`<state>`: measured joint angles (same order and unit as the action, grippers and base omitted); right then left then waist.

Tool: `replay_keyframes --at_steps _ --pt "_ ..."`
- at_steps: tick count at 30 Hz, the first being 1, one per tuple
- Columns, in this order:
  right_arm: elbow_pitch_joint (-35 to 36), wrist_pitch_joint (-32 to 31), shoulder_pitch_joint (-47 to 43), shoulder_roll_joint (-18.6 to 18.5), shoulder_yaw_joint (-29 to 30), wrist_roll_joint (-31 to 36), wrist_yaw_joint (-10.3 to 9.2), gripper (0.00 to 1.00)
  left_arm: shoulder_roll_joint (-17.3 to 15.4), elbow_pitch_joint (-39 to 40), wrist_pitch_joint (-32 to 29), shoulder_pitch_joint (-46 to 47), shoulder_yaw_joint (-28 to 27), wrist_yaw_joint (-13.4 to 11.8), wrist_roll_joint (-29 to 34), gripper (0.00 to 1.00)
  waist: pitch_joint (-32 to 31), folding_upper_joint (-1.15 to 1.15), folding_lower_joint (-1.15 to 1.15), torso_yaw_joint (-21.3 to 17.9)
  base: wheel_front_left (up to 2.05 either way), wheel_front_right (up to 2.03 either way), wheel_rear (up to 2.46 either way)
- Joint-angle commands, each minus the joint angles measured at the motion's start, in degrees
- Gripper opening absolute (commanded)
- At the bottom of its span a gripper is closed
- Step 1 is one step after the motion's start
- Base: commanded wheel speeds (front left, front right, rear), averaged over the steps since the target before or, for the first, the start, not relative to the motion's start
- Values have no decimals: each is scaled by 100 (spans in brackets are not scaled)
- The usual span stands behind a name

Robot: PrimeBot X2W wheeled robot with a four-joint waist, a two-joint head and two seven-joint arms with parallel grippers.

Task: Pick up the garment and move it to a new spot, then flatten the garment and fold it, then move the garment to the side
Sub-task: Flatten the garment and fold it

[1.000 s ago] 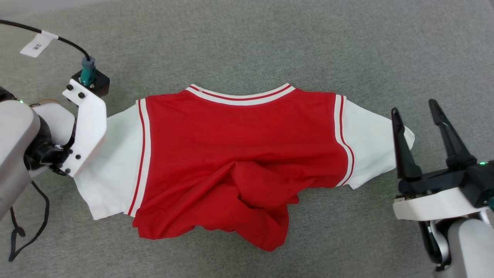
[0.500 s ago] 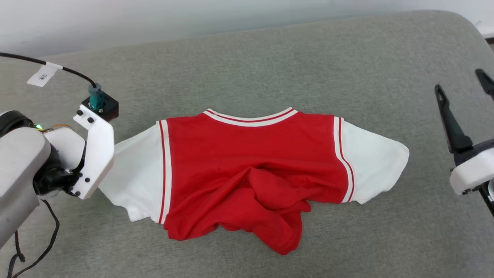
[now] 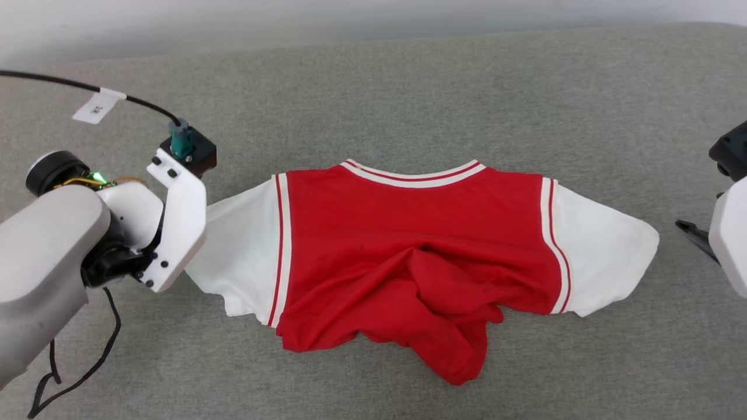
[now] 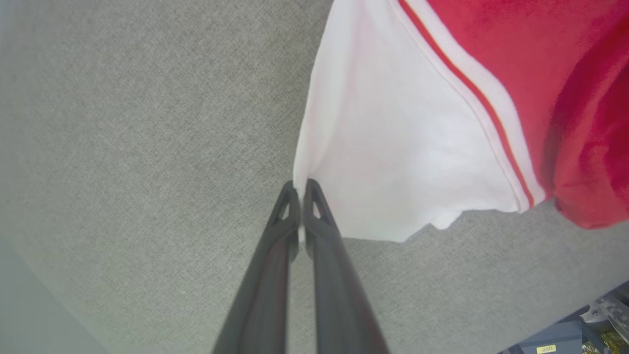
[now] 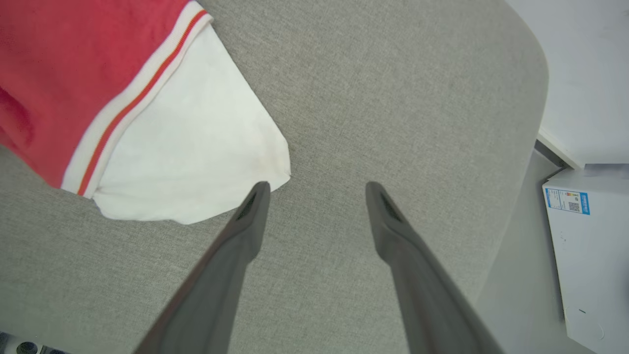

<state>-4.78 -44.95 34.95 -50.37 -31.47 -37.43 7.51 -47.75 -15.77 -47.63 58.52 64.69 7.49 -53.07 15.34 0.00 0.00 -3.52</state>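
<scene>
Left hand [image 4: 300,186] now tight on garment [image 4: 403,147]

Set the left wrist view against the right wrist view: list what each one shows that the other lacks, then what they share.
Left wrist view: the left end effector, shut on the edge of one white sleeve of the garment.
Right wrist view: the right end effector, open with nothing between its fingers, one tip beside the other sleeve; a white labelled box past the surface's rounded edge.
Both: the garment's red body with striped trim, lying on the grey fabric surface.
</scene>
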Motion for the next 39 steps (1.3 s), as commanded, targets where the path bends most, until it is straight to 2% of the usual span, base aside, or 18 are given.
replay_keyframes --at_steps 1,5,8,16,24,25,26,39 --pt "-53 -144 159 -55 -73 -128 -5 100 49 6 42 83 26 -18 15 0 97 0 0 80 0 0 0" --pt "-280 -753 470 -125 -426 -579 -4 100 93 -5 119 259 93 -18 34 0 303 0 0 201 0 0 0" --pt "-498 -939 628 -105 -588 -765 -4 100 154 0 174 411 139 -18 23 0 456 0 0 288 0 0 0" --pt "-1063 -614 614 84 -867 -979 -4 100 252 -36 305 727 321 -18 22 0 794 0 0 463 0 0 0" --pt "-1389 -185 433 291 -1500 -1201 -4 100 222 -170 469 812 482 -18 -44 0 867 0 0 445 0 0 0" --pt "-1391 -76 473 301 -1536 -1216 -3 44 225 -193 508 787 505 -18 -56 0 833 0 0 428 0 0 0" --pt "-1396 48 523 327 -1542 -1266 -3 0 233 -211 545 751 529 -18 -60 0 784 0 0 410 0 0 0" --pt "-1179 1525 1020 -98 -1900 -1163 -4 0 149 -319 1502 486 683 -18 -3 0 -336 0 0 242 0 0 0"
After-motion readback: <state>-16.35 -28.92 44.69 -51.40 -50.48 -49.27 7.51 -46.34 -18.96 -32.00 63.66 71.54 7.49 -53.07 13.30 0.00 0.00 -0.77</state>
